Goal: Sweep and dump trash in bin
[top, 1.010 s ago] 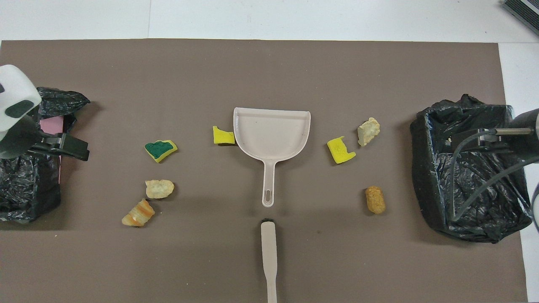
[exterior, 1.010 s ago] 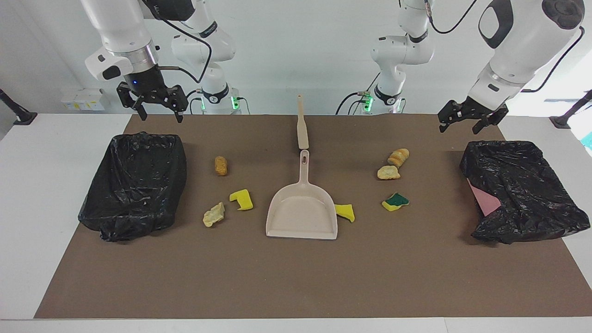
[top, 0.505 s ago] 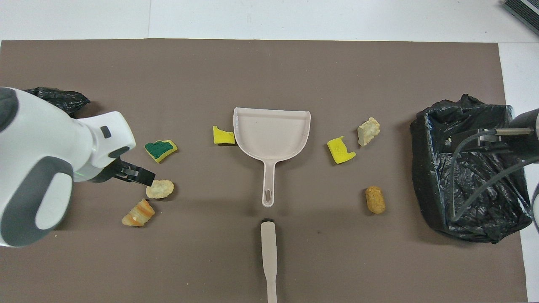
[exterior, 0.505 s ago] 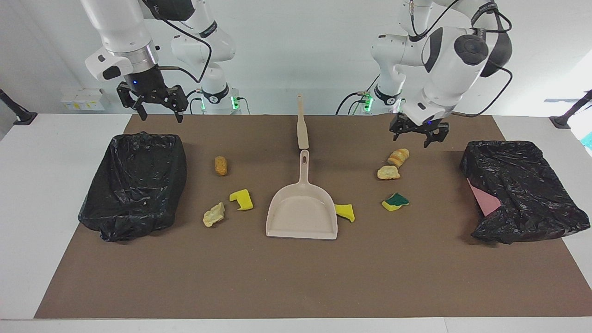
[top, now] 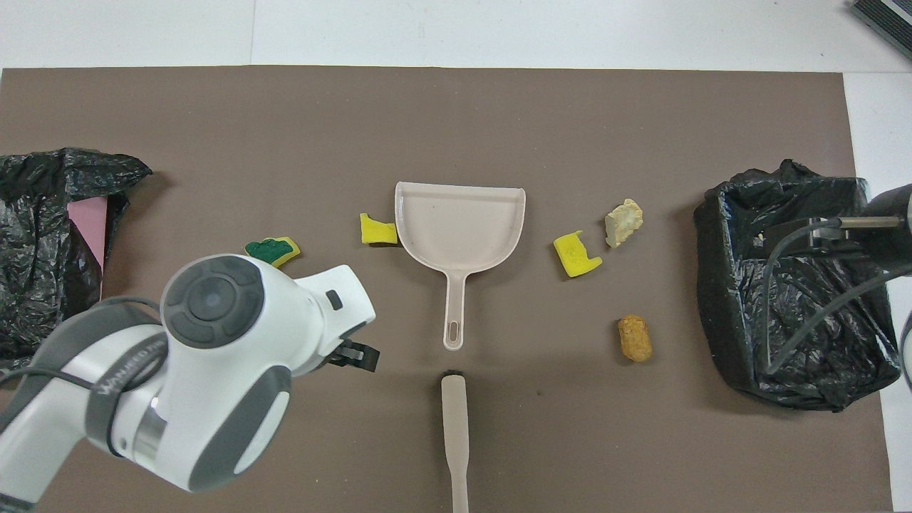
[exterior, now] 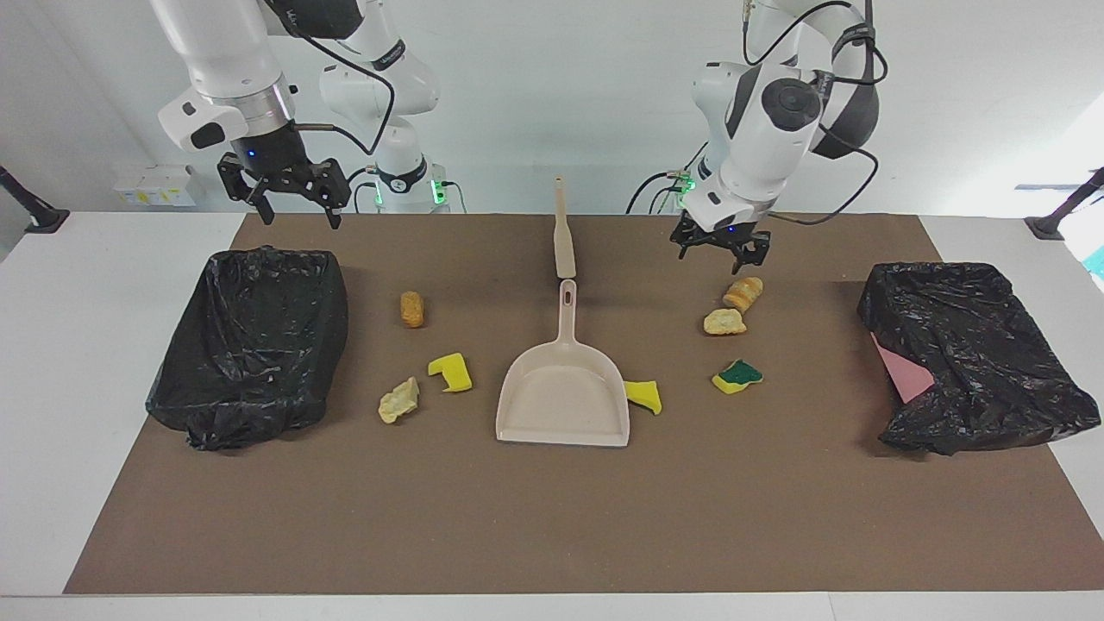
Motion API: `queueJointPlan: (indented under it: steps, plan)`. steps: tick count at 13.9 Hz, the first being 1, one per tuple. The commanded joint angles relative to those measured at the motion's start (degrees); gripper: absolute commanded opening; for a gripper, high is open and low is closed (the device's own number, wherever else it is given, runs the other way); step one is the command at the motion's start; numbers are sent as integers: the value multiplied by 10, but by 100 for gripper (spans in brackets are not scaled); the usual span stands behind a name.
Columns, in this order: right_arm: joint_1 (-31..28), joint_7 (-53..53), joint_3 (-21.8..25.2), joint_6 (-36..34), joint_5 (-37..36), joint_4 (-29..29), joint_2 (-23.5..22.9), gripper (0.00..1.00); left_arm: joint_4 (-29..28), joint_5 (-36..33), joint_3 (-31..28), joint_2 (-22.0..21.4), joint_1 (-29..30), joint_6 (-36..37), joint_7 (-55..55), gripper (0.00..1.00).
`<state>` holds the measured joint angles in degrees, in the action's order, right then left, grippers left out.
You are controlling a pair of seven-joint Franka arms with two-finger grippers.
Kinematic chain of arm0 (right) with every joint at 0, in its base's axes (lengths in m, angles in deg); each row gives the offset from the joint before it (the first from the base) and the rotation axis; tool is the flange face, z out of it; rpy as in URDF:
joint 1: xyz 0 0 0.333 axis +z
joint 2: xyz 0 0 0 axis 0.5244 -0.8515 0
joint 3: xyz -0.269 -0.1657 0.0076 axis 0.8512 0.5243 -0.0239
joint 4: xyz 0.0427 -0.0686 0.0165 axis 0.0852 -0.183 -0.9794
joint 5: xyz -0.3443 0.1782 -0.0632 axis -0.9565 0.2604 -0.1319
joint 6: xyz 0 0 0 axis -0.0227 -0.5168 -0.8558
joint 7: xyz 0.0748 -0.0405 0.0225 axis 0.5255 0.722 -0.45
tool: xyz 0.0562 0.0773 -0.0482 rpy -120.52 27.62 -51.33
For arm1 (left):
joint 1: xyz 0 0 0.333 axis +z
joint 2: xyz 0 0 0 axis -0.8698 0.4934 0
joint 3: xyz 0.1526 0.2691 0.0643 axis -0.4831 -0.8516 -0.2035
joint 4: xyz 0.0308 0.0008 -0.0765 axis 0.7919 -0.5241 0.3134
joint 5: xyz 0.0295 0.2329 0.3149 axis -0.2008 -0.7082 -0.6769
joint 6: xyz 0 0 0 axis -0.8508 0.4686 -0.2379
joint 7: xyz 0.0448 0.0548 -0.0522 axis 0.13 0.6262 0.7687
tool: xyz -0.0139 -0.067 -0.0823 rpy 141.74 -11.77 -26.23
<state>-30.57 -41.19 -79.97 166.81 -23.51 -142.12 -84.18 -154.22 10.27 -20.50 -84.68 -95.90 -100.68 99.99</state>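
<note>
brown mat (exterior: pixel 552 517) | trash (exterior: pixel 448 372): yellow sponge chunks, tan bread-like lumps | left gripper (exterior: pixel 723 253), right gripper (exterior: pixel 291 207): jaws wide, empty

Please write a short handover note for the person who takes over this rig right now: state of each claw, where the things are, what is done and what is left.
Left claw: open, empty, in the air beside the brush, above the mat near the striped bread lump.
Right claw: open, empty, waiting above the mat's edge by its black-lined bin.
Dustpan: flat at mid-mat, empty, handle toward the robots, brush in line with it.
Trash: seven scraps, all on the mat, three toward each arm's end and one yellow sponge chunk against the pan.
Second bin at the left arm's end.
Done: nothing swept.
Left: take brush and pan, sweep all scraps, dump.
</note>
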Motion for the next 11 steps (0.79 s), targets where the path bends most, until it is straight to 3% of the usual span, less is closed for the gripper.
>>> queueJointPlan:
  steps: [1,5,9,11]
  plan:
    - [1,3,-3,12,1,0,-2,100,-54,2,-12,-24,-78,-48,84,100]
    - [21,76,-10,59,1,-1,-29,100,-106,3,-11,-24,-175,-114,211,100]
    - [88,185,-10,122,1,-5,-78,100,-139,3,-11,-25,-260,-143,302,100]
    - [127,233,-10,140,2,-5,-104,100,-185,3,-11,-35,-298,-202,344,100]
